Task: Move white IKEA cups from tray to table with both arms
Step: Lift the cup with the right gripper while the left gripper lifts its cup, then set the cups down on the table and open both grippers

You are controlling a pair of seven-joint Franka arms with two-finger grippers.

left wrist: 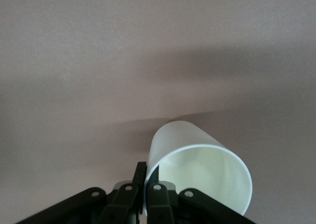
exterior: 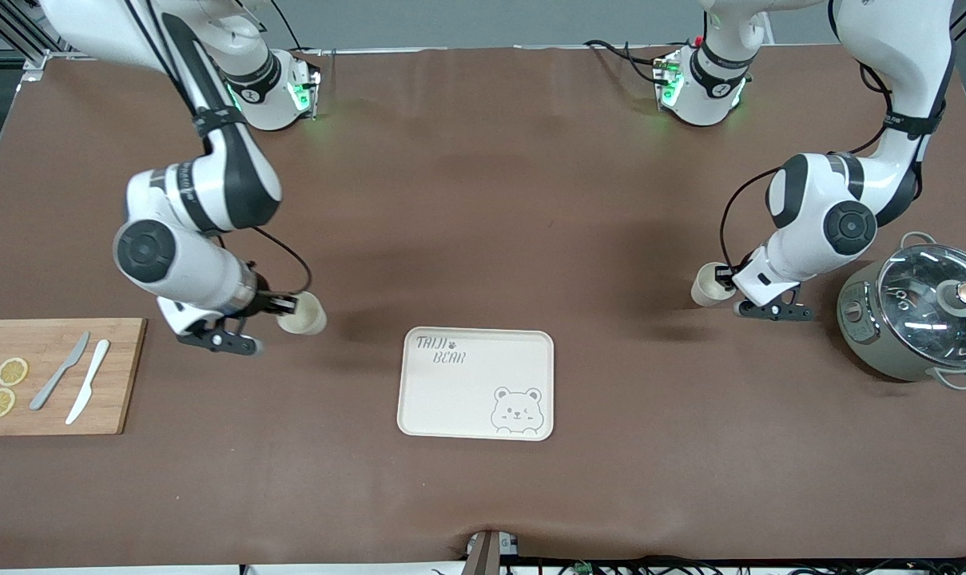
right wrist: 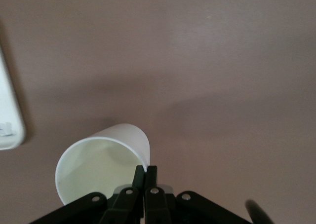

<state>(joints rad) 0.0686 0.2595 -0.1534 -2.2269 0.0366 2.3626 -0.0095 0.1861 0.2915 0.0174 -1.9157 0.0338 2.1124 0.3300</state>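
On the wooden cutting board (exterior: 55,375) at the right arm's end of the bench (exterior: 483,239) lay two lemon slices (exterior: 5,386) and two knives (exterior: 73,381). Just beside it, the right pincer (exterior: 288,304) was clamped on the rim of one white cup (exterior: 305,314), holding it over bare bench; its wrist view showed the fingers (right wrist: 146,177) pinching the cup wall (right wrist: 101,167), with the pincer's lower part cut off by the frame edge. The cream bear-print tray (exterior: 476,383) lay mid-bench, nearer the front camera than both cups, carrying nothing. The left pincer (exterior: 726,276) gripped the second white cup (exterior: 710,285) by its rim, its fingers (left wrist: 148,184) closed on the wall (left wrist: 197,172); the arm's body hid much of that pincer from the front. A lidded pot (exterior: 918,315) stood at the left arm's end, partly cropped. The bench was covered in brown material.
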